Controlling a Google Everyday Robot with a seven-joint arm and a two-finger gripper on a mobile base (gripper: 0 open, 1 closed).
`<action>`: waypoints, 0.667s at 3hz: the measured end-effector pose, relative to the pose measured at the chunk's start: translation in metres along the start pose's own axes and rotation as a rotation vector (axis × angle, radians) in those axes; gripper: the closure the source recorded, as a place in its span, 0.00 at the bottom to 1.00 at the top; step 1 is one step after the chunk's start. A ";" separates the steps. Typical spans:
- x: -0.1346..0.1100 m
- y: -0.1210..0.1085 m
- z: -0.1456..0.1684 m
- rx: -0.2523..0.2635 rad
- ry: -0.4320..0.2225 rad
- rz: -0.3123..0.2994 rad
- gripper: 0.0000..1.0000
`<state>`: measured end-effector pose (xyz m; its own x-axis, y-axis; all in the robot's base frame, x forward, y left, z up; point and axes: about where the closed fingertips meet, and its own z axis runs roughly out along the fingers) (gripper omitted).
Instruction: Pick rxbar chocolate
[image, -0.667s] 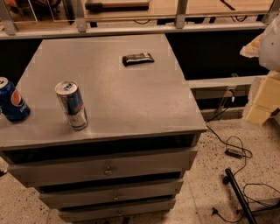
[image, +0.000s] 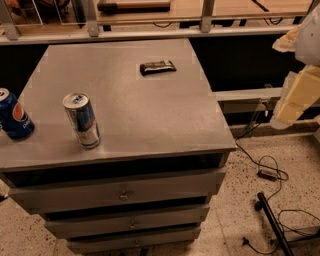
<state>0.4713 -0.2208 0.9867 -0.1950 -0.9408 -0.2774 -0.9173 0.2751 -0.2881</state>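
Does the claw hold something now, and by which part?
Nothing seems held. The claw is at the right edge, away from the cabinet; the rxbar chocolate lies untouched on its top.

Dim, warm indoor light from above, soft sheen across the grey worktop (image: 125, 120), deep shadow behind it and under its front edge, pale gripper (image: 296, 100) right of the worktop, brighter lit.

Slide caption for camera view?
Gripper right of the cabinet; rxbar chocolate lies at its back; Pepsi can and silver-blue can front-left.
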 end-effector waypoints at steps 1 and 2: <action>-0.040 -0.052 0.023 0.020 -0.137 -0.039 0.00; -0.114 -0.108 0.079 0.006 -0.301 -0.062 0.00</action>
<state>0.6198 -0.1280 0.9770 -0.0260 -0.8550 -0.5180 -0.9219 0.2209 -0.3183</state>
